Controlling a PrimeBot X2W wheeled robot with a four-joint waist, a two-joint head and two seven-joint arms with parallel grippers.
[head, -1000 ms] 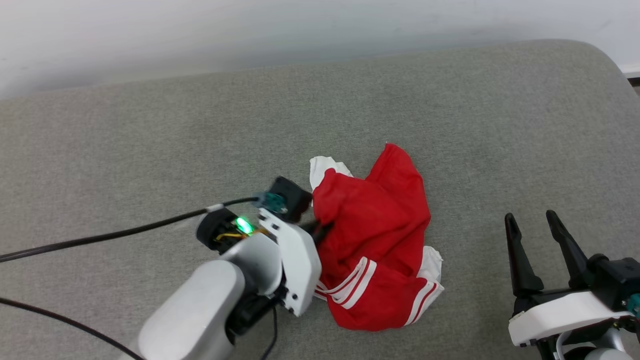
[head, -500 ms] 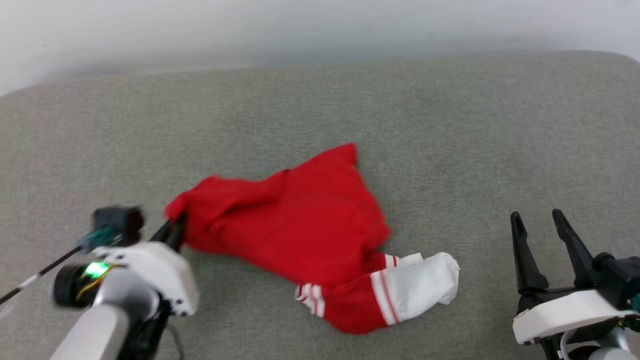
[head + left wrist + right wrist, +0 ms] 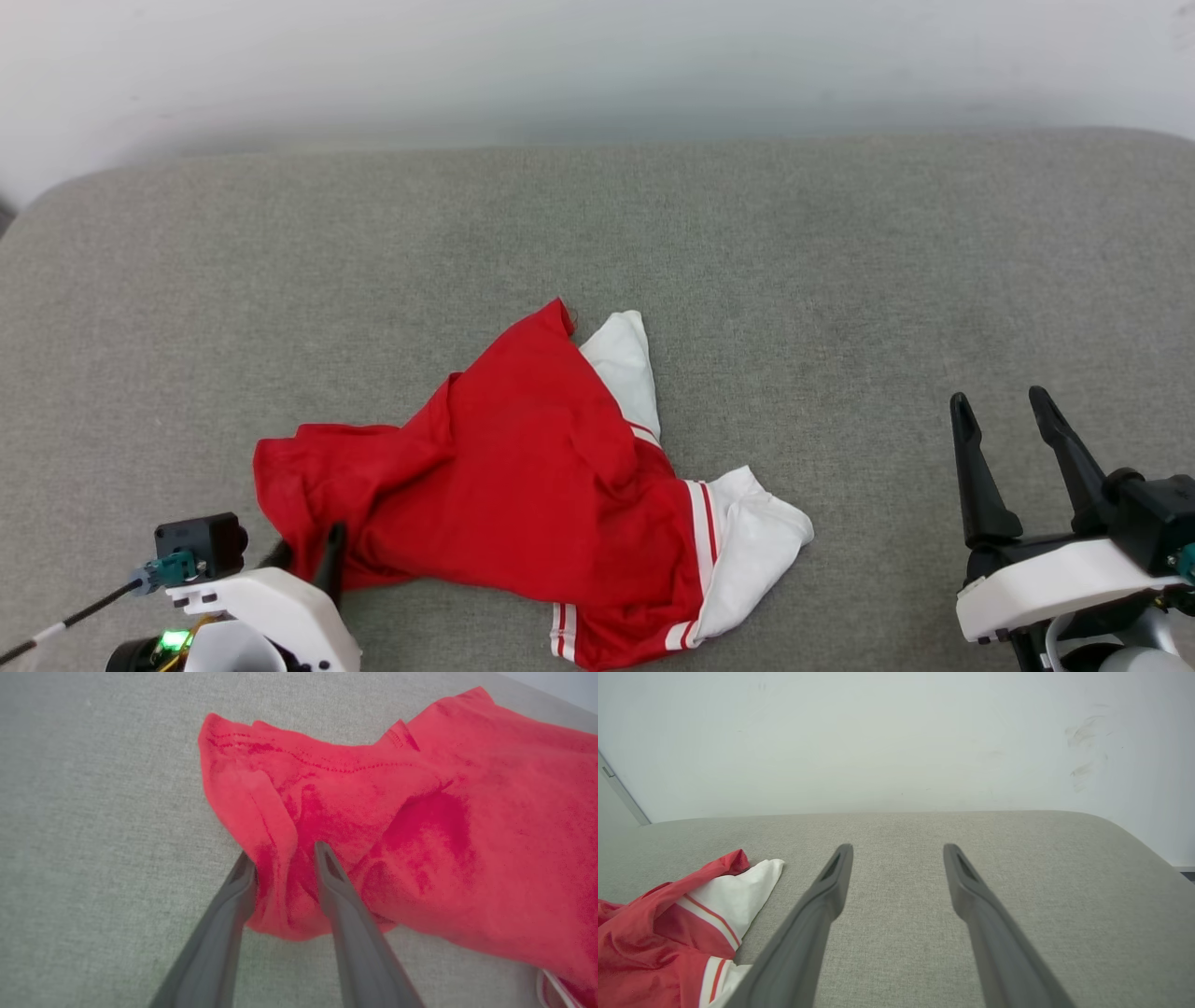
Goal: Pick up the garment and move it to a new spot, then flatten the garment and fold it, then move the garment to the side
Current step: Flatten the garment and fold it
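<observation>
- The garment [image 3: 523, 467] lies rumpled on the cushion [image 3: 840, 280], running from the centre of the head view toward 7 o'clock. The red body is bunched, with one white sleeve at 12 o'clock of the heap and the other at 4 o'clock.
- My left end effector [image 3: 282, 856] sits at the garment's 7 o'clock corner. Its fingers are parted and straddle a slack red fold, and I read that as released, not clenched.
- My right end effector [image 3: 997, 399] waits at 4 o'clock in the head view, spread wide and empty, well apart from the cloth.
- Progress, as I judge it: the garment is set down, so the carry to a new spot looks about finished.
- Left to do: nothing is flattened yet and no fold is made. Most of the job is ahead.
</observation>
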